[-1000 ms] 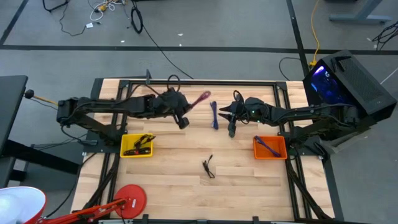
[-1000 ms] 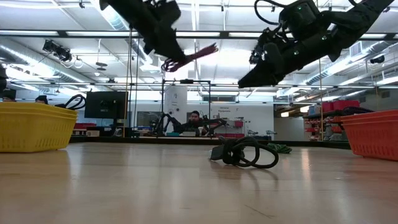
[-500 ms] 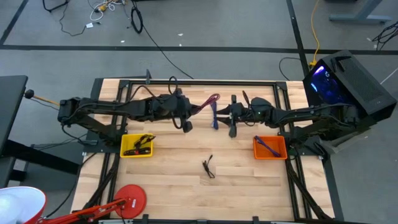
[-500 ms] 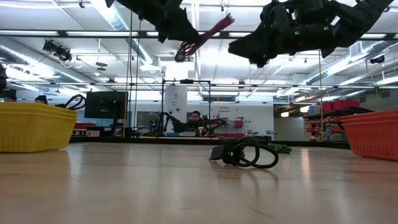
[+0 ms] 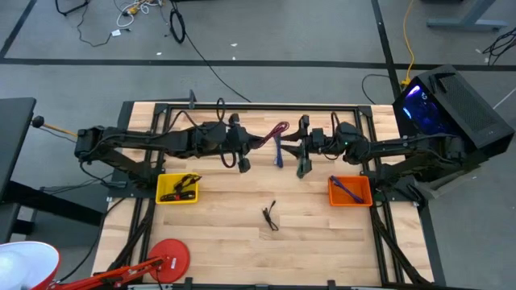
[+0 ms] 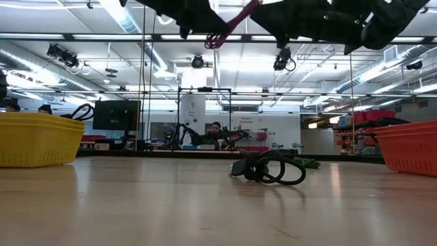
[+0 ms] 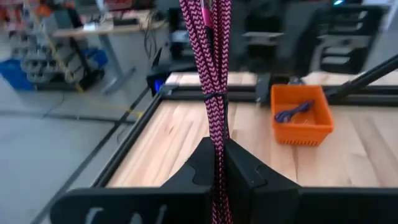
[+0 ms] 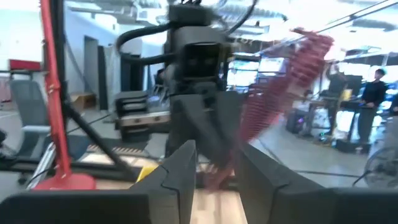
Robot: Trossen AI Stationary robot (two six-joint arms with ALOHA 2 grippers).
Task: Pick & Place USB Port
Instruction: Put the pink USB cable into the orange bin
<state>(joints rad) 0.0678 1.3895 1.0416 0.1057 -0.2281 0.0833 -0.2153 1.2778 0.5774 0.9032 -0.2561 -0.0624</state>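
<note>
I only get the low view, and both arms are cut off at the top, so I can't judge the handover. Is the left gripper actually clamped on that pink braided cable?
Observer: Yes. Its wrist view shows the left gripper shut on the pink braided cable.
Operator: And the right gripper?
Observer: The right gripper is open, facing the cable but not on it.
Operator: Anything in the orange plastic bin?
Observer: The orange plastic bin holds one purple cable.
</note>
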